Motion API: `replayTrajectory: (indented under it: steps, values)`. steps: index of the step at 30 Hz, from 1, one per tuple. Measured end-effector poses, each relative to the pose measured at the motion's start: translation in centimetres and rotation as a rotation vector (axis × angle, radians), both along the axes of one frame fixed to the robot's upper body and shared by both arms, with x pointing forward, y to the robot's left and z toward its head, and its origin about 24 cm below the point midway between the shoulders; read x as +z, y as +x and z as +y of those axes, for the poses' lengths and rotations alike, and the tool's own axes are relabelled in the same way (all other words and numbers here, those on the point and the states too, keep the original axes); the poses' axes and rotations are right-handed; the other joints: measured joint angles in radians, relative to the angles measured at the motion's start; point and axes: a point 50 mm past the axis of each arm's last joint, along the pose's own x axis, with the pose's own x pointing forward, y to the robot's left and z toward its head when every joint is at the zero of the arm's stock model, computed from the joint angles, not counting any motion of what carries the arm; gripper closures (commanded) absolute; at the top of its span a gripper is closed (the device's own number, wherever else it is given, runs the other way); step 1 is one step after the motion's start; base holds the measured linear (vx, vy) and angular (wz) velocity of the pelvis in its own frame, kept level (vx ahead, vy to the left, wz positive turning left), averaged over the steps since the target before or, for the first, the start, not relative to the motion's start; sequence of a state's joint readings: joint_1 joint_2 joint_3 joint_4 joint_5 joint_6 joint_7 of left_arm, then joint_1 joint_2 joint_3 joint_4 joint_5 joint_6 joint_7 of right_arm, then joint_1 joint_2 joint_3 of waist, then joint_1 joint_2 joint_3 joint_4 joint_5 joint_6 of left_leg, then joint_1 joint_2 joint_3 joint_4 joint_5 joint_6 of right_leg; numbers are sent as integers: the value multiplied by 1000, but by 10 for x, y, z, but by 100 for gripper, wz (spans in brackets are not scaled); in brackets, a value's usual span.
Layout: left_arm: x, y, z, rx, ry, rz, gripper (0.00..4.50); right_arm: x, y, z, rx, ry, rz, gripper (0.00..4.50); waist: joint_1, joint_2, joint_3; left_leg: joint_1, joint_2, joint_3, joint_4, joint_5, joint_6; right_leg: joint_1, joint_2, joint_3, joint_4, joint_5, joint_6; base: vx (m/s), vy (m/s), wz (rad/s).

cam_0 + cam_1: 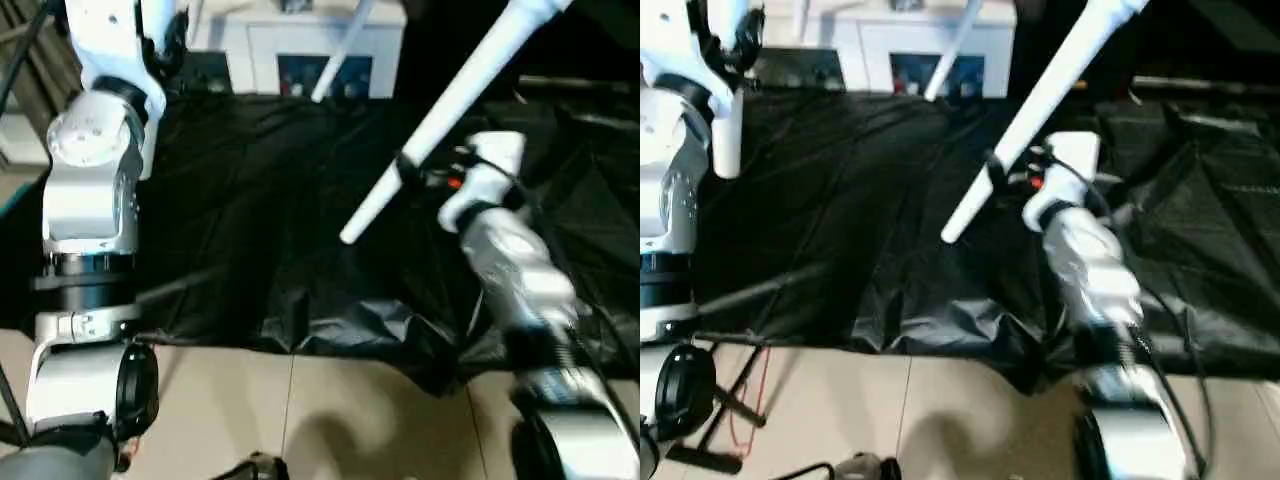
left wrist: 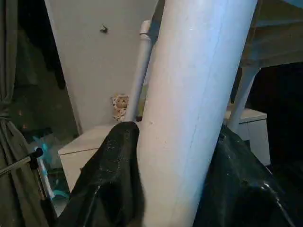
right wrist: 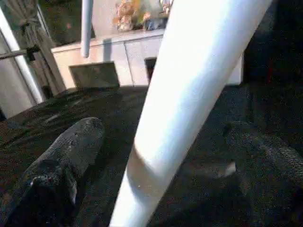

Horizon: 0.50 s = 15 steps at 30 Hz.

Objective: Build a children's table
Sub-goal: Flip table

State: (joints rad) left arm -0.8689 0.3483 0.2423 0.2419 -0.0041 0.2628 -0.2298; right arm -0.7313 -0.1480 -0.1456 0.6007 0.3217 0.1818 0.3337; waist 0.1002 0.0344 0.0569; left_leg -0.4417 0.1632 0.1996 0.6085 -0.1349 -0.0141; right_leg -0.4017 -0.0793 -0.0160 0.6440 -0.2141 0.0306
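Silver forearm (image 1: 520, 270) nearest; leg (image 1: 450, 110) slants over black sheet (image 1: 260, 230)

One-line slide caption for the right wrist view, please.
White table leg slants between the right end effector's spread black fingers, above a black sheet.

Long white tubular leg (image 1: 450, 110) cut off by top edge, upper end unseen. Right silver forearm (image 1: 520, 275) blurred. Left claw (image 1: 725, 45) partly cropped.
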Motion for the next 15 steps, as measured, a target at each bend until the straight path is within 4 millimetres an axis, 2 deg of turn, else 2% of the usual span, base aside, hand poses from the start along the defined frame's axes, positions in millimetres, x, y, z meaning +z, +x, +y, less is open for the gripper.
replayTrajectory:
  steps: [5,10,15]
  values:
    - [2,-2,2,2,12,-7,255,-4,11,17,113,94,49,46,1,-10,5,0,1,1,0,0,0,0,0,0,0,0,0,0,0,0]
    - [0,-5,8,17,25,-13,258,-5,16,20,160,119,52,90,-1,-20,9,0,2,1,1,0,0,-1,0,-1,0,0,0,0,0,0]
    - [-3,-7,11,26,27,-5,262,-7,18,20,175,113,42,124,-1,-22,9,0,3,2,1,0,0,-1,0,-1,0,0,0,0,0,0]
